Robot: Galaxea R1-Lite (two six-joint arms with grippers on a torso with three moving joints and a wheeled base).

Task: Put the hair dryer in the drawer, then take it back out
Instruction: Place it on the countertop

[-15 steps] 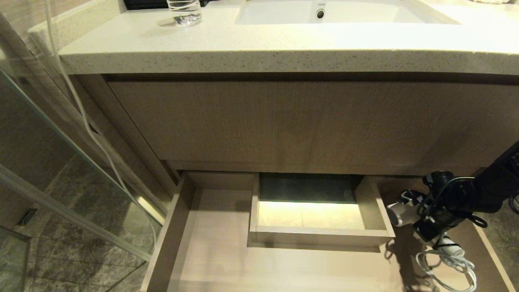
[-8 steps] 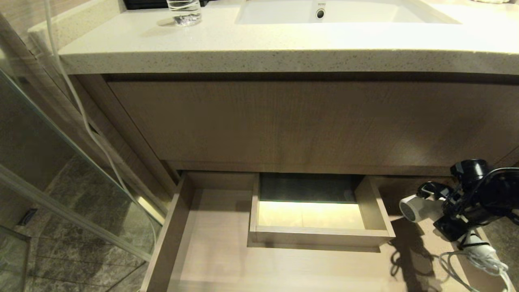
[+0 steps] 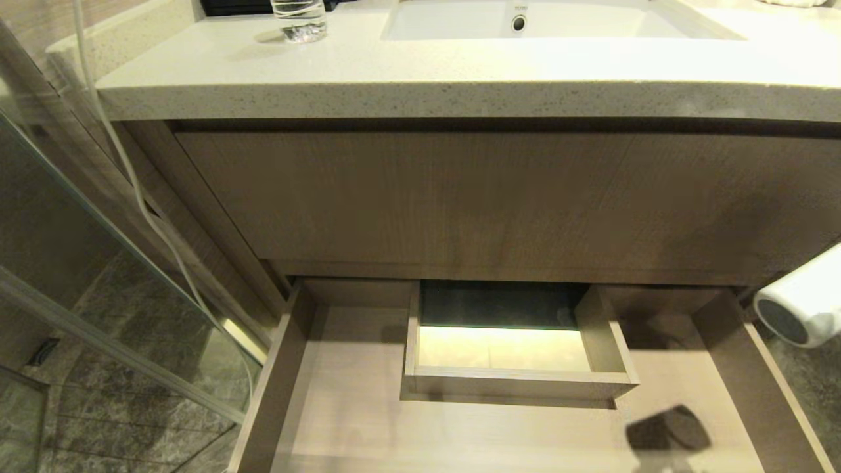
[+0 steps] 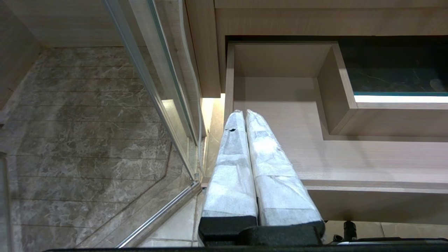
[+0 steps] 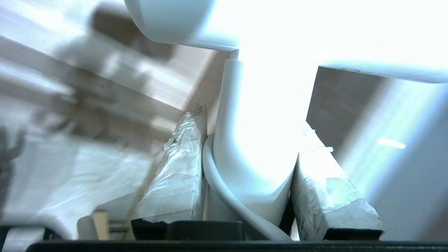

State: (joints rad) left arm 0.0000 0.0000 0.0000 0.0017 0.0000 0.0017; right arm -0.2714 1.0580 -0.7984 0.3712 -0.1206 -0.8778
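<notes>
The hair dryer (image 3: 798,305) is cut off by the head view's right edge.

Left claw (image 4: 245,113), right claw (image 5: 250,140): white-wrapped tapered fingers, black bases.

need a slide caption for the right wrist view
Right gripper clamped on the white hair dryer by its handle, cord pinched alongside.

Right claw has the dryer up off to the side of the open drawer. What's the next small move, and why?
Probably keep lifting the hair dryer clear toward the countertop. The right claw is clamped on its handle, and the barrel hangs past the right edge of the drawer, which looks bare inside, so the take-out seems nearly done. The left claw sits shut at the drawer's left corner.
</notes>
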